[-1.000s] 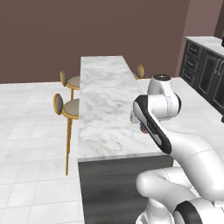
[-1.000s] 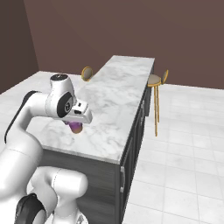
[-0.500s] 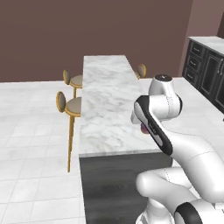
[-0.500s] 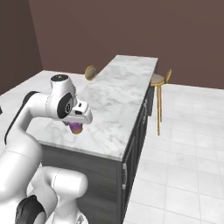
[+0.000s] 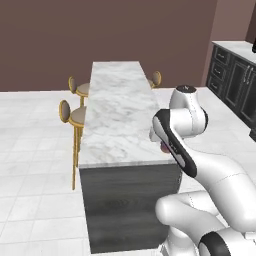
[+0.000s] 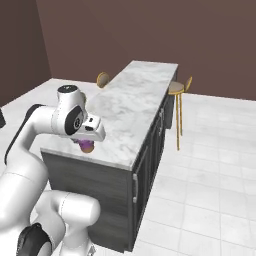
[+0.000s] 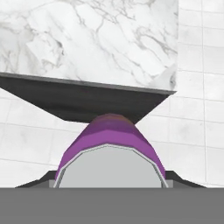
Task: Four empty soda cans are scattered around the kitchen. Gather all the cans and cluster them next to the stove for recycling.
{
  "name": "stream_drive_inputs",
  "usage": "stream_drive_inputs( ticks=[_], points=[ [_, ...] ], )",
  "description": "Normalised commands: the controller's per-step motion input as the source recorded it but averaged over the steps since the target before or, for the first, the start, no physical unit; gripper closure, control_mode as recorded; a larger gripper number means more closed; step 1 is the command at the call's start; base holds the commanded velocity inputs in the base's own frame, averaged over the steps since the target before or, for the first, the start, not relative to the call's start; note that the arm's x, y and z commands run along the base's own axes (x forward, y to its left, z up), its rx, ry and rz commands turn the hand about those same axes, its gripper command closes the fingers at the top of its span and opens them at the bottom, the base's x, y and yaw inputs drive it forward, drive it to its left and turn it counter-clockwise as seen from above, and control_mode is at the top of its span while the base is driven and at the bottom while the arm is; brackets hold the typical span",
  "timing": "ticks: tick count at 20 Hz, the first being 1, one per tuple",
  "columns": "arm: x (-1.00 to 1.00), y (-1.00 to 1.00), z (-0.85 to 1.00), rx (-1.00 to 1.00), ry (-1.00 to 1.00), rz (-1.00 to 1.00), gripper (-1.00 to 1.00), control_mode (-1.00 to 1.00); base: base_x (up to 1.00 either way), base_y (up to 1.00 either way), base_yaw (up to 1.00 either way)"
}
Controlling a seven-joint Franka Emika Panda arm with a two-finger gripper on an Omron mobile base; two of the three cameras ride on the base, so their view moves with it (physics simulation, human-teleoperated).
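Whole scene shifted in both base views, so base has driven. Marble island (image 5: 117,112) slid toward 9 o'clock in left base view; dark cabinets (image 5: 235,85) drifted toward frame centre, about 9 o'clock.
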Motion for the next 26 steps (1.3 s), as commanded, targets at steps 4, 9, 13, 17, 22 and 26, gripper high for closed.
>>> stream_drive_inputs(
  ticks=[4,9,13,17,22,26],
  points=[
    [0.0,0.0,0.0,0.0,0.0,0.0,1.0,1.0,-0.17,-0.72,0.01],
    [0.0,0.0,0.0,0.0,0.0,0.0,1.0,1.0,0.0,-0.88,0.0],
    [0.0,0.0,0.0,0.0,0.0,0.0,1.0,1.0,0.03,-0.89,0.0],
    [0.0,0.0,0.0,0.0,0.0,0.0,1.0,1.0,0.15,-0.87,0.0],
    [0.0,0.0,0.0,0.0,0.0,0.0,1.0,1.0,0.37,-0.8,0.0],
    [0.0,0.0,0.0,0.0,0.0,0.0,1.0,1.0,0.81,-0.44,-0.01]
  ],
)
